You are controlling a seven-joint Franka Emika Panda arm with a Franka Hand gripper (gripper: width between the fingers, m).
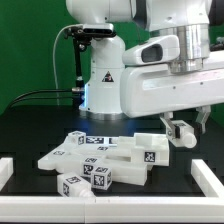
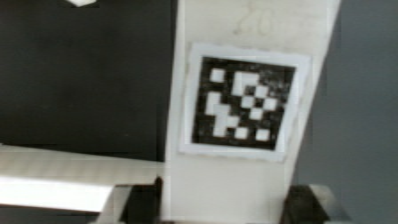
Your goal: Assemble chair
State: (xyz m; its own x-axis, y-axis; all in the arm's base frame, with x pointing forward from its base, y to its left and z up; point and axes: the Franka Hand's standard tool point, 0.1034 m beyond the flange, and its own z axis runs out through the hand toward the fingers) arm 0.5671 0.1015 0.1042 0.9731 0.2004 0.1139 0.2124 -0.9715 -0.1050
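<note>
In the wrist view a long white chair bar point(image 2: 249, 50) with a black-and-white tag point(image 2: 244, 105) runs straight out from between my gripper point(image 2: 228, 206). The dark finger pads point(image 2: 141, 204) press against both of its sides, so the gripper is shut on it. In the exterior view the gripper point(image 1: 182, 131) hangs just above the table at that view's right. The held bar shows between the fingers there. The other white chair pieces point(image 1: 100, 160) lie in a tagged pile at the middle of the black table. Another white piece point(image 2: 71, 168) shows beside the bar in the wrist view.
The robot base point(image 1: 105, 80) stands behind the pile, with a black cable at the exterior view's left. A white raised border point(image 1: 212, 180) frames the black table point(image 1: 40, 130) at both sides. One chair piece point(image 1: 152, 150) lies close under the gripper.
</note>
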